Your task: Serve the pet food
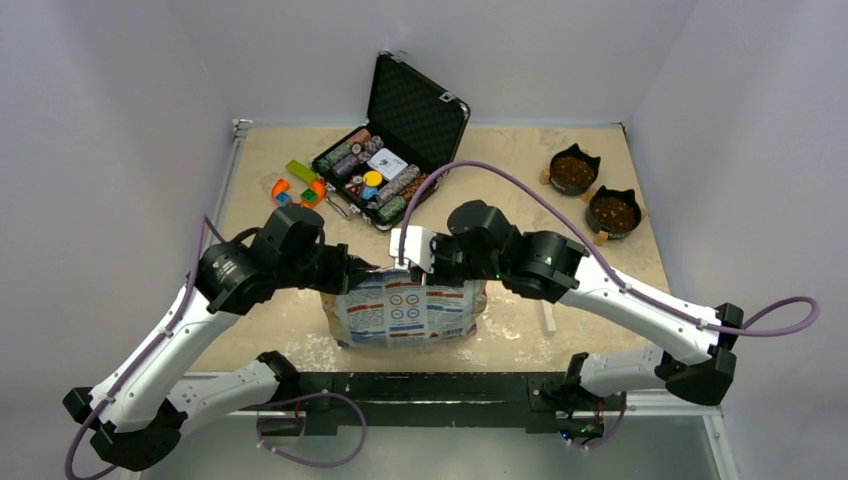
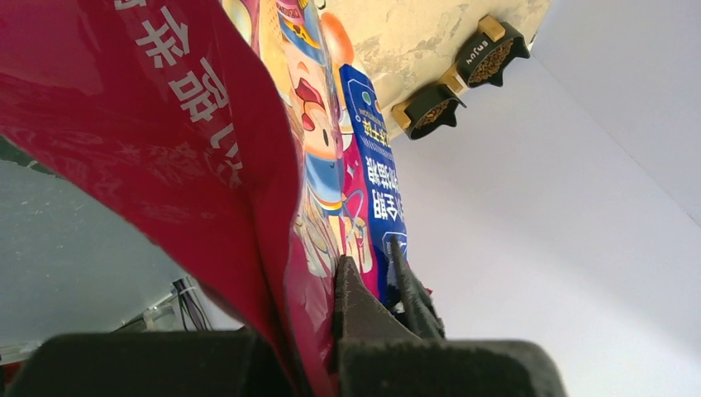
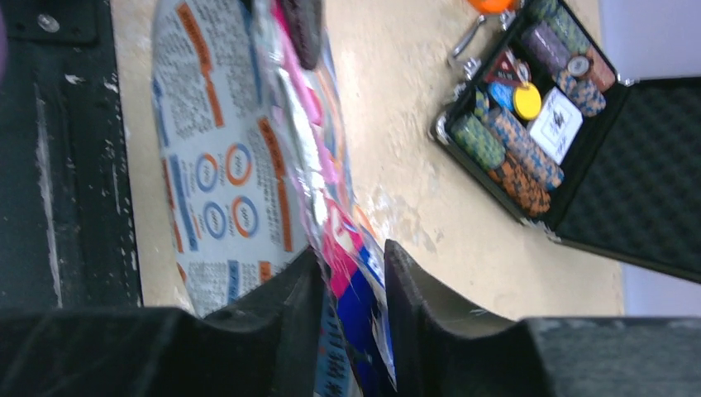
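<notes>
Left tool (image 2: 369, 256): closed tight, pinching the top edge of the bag (image 1: 405, 310) left of its middle. Right tool (image 3: 351, 252): fingers partly apart, with the bag's rim running between them. I cannot tell whether the pads press on it.

Bag stands upright at the near middle of the bench (image 1: 500, 170), between both tools. I cannot see its contents.

Pet food (image 1: 574, 173): brown kibble lies in 2 black cat-eared bowls (image 1: 612, 212) at the far right of the bench, well apart from the bag.
</notes>
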Tool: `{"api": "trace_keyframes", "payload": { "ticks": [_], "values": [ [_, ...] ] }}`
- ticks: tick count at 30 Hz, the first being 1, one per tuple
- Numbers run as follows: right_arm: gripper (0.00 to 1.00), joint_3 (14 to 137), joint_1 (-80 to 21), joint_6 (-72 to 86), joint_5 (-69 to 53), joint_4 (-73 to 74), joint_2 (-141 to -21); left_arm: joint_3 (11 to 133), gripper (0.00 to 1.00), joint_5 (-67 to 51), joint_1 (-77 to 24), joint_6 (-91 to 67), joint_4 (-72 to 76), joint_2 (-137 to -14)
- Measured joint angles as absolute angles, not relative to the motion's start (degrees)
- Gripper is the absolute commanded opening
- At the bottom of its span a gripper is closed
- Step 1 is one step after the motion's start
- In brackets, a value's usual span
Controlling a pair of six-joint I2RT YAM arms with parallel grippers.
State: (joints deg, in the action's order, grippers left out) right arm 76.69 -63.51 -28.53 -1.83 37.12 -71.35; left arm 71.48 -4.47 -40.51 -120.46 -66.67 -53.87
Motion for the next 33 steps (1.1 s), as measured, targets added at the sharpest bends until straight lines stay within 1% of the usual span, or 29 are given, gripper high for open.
{"api": "trace_keyframes", "payload": {
  "ticks": [3,5,7,8,9,10,15,22,29,33],
  "values": [
    [0.40,81.67,-61.28,-29.28,-2.68,42.04,-74.63,71.66,0.00,-4.60,-40.45,-120.46,-67.22,-53.76],
    [0.37,84.82,-60.31,-29.58,-3.38,44.45,-77.56,71.68,0.00,-4.60,-40.40,-120.46,-67.37,-53.67],
    [0.28,86.32,-59.88,-29.74,-4.10,46.26,-79.40,71.68,0.00,-4.49,-40.25,-120.46,-67.37,-53.67],
    [0.22,86.50,-59.81,-29.80,-4.27,46.70,-79.68,71.68,0.00,-4.47,-40.25,-120.46,-67.37,-53.67],
    [0.08,86.52,-59.68,-29.76,-4.56,47.29,-79.77,71.68,0.00,-4.36,-40.25,-120.46,-67.33,-53.67],
    [0.00,86.52,-59.61,-29.78,-4.89,47.77,-79.61,71.68,0.00,-4.29,-40.25,-120.46,-67.29,-53.67],
    [0.00,83.64,-59.07,-29.36,-6.90,47.59,-76.62,71.68,0.00,-4.01,-40.29,-120.60,-66.59,-53.78],
    [0.00,74.63,-58.41,-26.96,-9.02,40.16,-68.42,71.66,0.00,-5.82,-40.25,-120.64,-65.10,-54.28],
    [0.00,77.25,-58.30,-21.56,-6.81,43.42,-68.99,72.23,0.00,-7.07,-39.18,-120.60,-64.93,-55.64],
    [0.00,77.56,-57.80,-21.06,-4.40,44.93,-68.23,75.31,0.00,-9.02,-37.01,-120.01,-66.06,-59.83]
  ]
}}
